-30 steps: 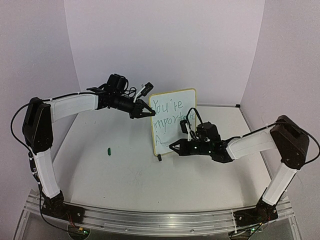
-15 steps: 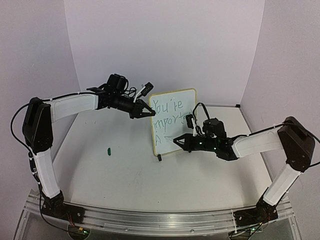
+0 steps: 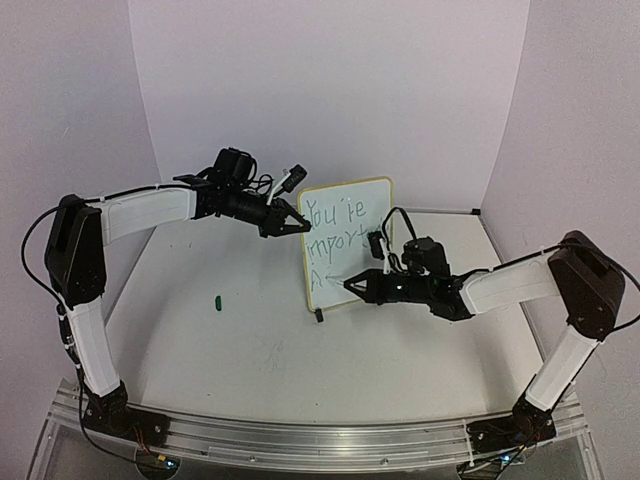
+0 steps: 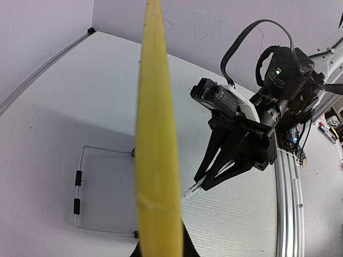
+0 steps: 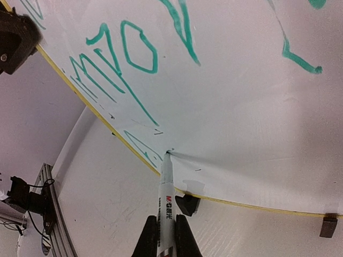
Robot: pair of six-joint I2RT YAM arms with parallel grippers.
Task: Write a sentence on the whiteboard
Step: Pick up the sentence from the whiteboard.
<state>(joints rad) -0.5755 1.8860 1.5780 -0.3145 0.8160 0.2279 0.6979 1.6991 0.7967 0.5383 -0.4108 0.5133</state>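
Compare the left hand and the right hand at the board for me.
The left hand clamps the whiteboard at its upper left edge, while the right hand grips a marker. The left hand sits high. The right hand sits low, its marker tip touching the board near the bottom edge. Both hands are black and shut on what they hold.

The whiteboard (image 3: 345, 262) stands upright on small black feet mid-surface (image 3: 250, 340). It is white, with rounded corners and a thin pale-yellow frame. The sentence (image 3: 338, 228), in thin green strokes, reads "You're" above "import…"; an "A"-like mark begins a third line.
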